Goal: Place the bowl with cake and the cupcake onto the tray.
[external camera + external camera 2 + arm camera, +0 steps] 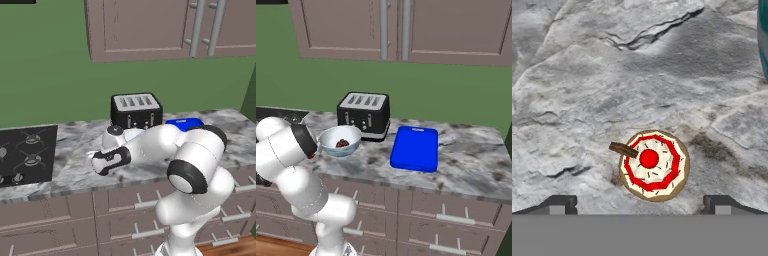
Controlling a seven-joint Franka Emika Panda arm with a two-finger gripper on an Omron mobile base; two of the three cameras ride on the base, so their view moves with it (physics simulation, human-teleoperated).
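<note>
Two fingertips of the gripper (640, 202) stood wide apart above the cupcake (654, 165) on the marble counter (587, 75), touching nothing; the bowl with cake (340, 141) sat beside the toaster (364, 115).

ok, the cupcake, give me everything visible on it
In the hand view the cupcake is seen from straight above: a round top of pale frosting with dark sprinkles, a red ring and a red dot at its centre, a tan edge around it. A small brown stick juts from its upper left. It stands upright on the grey marbled counter, apart from the bowl rim at the right edge. The gripper hovers over it, fingertips spread wide to either side, touching nothing.
</note>
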